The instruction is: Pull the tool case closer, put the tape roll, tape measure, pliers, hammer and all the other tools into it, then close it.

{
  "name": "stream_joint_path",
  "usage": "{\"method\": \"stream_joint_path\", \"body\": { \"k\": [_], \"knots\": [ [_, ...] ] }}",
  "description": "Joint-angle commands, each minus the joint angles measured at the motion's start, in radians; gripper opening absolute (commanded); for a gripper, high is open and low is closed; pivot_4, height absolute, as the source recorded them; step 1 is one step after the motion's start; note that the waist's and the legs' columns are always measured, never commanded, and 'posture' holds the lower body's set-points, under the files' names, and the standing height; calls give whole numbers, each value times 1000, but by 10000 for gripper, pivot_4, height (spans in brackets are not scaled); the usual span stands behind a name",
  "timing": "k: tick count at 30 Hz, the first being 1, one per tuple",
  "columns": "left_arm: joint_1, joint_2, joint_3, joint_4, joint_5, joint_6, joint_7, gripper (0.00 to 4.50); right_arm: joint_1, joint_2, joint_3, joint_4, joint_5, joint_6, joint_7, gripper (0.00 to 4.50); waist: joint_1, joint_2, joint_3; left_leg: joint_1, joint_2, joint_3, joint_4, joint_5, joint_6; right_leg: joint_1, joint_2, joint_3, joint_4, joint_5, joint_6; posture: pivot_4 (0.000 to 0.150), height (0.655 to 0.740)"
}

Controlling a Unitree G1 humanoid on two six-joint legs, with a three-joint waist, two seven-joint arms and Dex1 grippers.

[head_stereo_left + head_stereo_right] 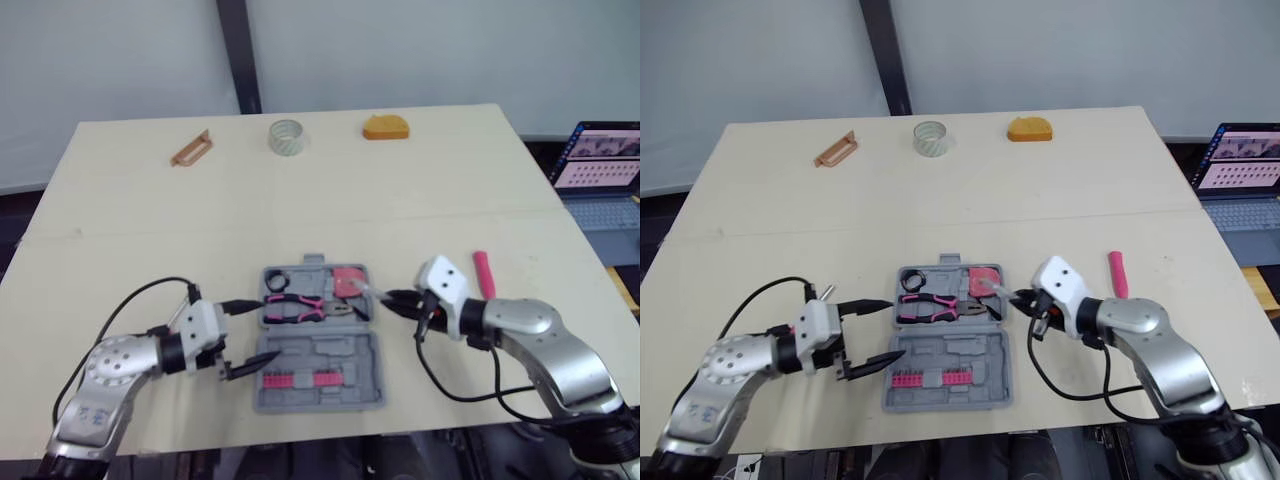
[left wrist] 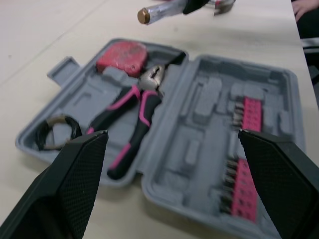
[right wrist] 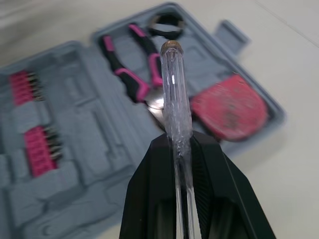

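a: what lies nearest the robot?

b: the tool case [image 1: 365,395], open flat near the front edge of the table [image 1: 130,250]. its near half carries rows of pink bits [image 1: 300,378].

a: and the left gripper [image 1: 266,328]?

b: it sits just beside the case's left edge, about level with the hinge. its two fingers are spread wide with nothing between them. whether a fingertip touches the case cannot be told.

a: what is in the far half of the case?

b: a black ring [image 1: 276,279] in the left corner, pink-handled pliers [image 1: 300,305] lying across the middle, and a red tape measure [image 1: 349,281] at the right end.

a: the right gripper [image 1: 392,299]?

b: it is at the case's right edge, fingers pinched on a clear-handled tool [image 3: 175,94]. the handle's brass-capped end points out over the tape measure and the pliers' nose, above them rather than resting in a slot.

a: anything loose on the table?

b: a pink tool [image 1: 484,273] lies to the right of that gripper, apart from the case. well beyond, along the far edge, there are a brown bracket-like piece [image 1: 191,149], a pale tape roll [image 1: 287,137] and an orange object [image 1: 386,127], left to right. a laptop [image 1: 600,165] stands off the table's right side.
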State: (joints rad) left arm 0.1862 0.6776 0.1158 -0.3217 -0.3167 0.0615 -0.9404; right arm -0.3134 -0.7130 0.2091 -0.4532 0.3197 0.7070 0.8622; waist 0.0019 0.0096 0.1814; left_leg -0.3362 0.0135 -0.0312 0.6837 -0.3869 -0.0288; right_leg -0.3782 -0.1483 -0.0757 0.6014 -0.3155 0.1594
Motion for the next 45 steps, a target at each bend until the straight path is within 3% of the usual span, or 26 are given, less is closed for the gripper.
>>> {"method": "stream_joint_path", "body": {
  "k": [1,8,16,23,45],
  "knots": [
    [117,2,83,-89,-34,-23,11,45000,-98,7,103,-67,-2,60,36,457,-3,0,0,0,0,0,0,0,0,0,0,0,0,0,0,1500,7400],
    [334,-45,217,-175,-81,-21,47,45000,-216,47,274,-89,-42,153,21,457,-1,-1,0,-1,0,0,-1,0,0,-1,0,-1,-1,0,0,1500,7400],
    [465,-84,217,-208,-68,-120,2,45000,-331,146,442,-56,-118,282,-34,457,-4,-2,0,-1,0,-1,-1,0,0,-2,0,-1,0,0,-1,1500,7400],
    [423,-87,194,-103,-56,-241,-40,45000,-411,193,535,1,-185,298,-47,457,-4,-2,0,-3,0,0,-1,0,0,-5,0,-1,0,0,-2,1500,7400],
    [368,-69,161,-105,-44,-202,8,45000,-510,249,647,86,-240,320,-27,457,-27,-2,0,-8,1,6,-1,0,0,-15,-1,-1,7,1,-2,1500,7400]
  ]
}}
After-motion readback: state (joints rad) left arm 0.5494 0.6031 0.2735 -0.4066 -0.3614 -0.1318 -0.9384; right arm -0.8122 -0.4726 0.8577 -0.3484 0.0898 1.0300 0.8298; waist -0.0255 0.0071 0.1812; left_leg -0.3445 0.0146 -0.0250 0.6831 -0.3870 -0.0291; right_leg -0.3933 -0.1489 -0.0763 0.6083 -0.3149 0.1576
